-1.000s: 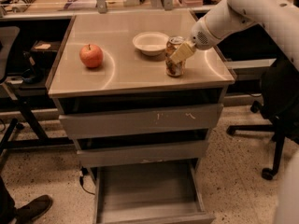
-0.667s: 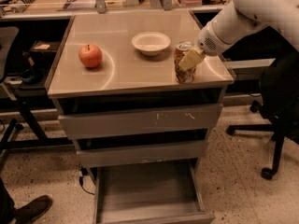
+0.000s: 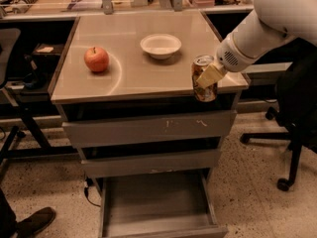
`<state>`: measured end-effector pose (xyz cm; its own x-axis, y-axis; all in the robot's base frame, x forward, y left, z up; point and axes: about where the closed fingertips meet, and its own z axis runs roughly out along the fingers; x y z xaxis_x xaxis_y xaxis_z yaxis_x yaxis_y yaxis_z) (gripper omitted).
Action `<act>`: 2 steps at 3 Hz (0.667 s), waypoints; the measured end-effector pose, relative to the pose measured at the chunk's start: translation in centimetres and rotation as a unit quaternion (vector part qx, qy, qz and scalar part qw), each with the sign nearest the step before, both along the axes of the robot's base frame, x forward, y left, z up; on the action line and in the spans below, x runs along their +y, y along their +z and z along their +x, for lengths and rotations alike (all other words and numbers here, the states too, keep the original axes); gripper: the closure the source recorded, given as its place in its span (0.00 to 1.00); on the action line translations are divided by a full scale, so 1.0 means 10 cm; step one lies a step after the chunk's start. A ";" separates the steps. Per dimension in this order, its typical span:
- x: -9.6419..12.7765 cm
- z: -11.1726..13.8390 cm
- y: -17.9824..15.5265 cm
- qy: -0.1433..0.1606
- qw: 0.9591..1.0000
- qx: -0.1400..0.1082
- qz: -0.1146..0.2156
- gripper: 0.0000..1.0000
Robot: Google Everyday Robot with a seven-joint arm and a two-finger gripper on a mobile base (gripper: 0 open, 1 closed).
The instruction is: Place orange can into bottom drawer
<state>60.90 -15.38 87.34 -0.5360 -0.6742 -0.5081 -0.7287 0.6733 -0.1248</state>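
The orange can (image 3: 204, 79), with a silver top and a mottled orange-brown label, is held in the air at the front right edge of the cabinet top (image 3: 133, 58). My gripper (image 3: 208, 77) is shut on the can, coming in from the right on the white arm (image 3: 262, 29). The bottom drawer (image 3: 156, 202) stands pulled open below, a wide grey tray with nothing in it. The can hangs above the drawer's right part.
A red-orange apple (image 3: 96, 59) and a white bowl (image 3: 160, 45) sit on the cabinet top. Two upper drawers (image 3: 148, 128) are shut. An office chair base (image 3: 285, 148) stands at the right. A shoe (image 3: 34, 221) is at the lower left.
The gripper has carried the can from beside the bowl forward and to the right, off the tabletop to its front right edge.
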 end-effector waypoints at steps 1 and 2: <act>-0.06 -0.21 -0.18 -0.018 1.000 0.017 0.005 1.00; -0.14 -0.64 -0.53 -0.053 0.997 0.050 0.013 1.00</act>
